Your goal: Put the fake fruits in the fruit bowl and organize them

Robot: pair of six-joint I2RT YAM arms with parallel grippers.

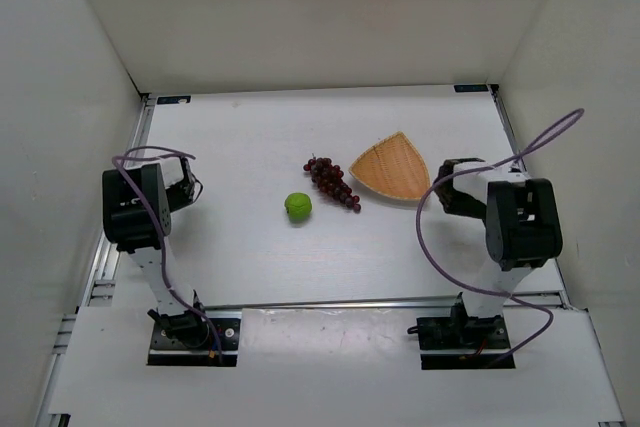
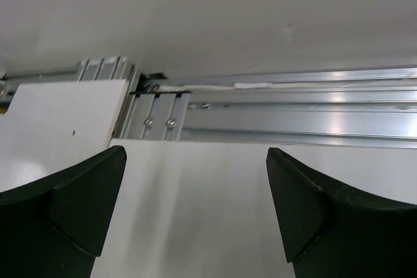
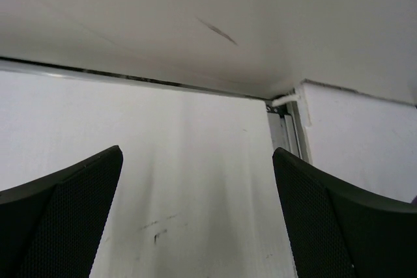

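Top view: nothing's in the bowl (image 1: 392,167) yet. It sits just left of my right hand (image 1: 455,187). Lime (image 1: 298,206) and grapes (image 1: 332,182) lie on the counter (image 1: 250,267), well right of my left hand (image 1: 185,185). Left wrist: hand spread wide, empty. Right wrist: same. Next I'd guess reaching for the bowl.

Right tool (image 3: 197,187) spread wide, scuffed white table (image 3: 163,115), pale wall (image 3: 195,4)

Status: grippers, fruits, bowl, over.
Left gripper and right gripper open, empty. Round green lime and dark purple grape bunch outside woven tan wicker bowl. Nothing blocking.
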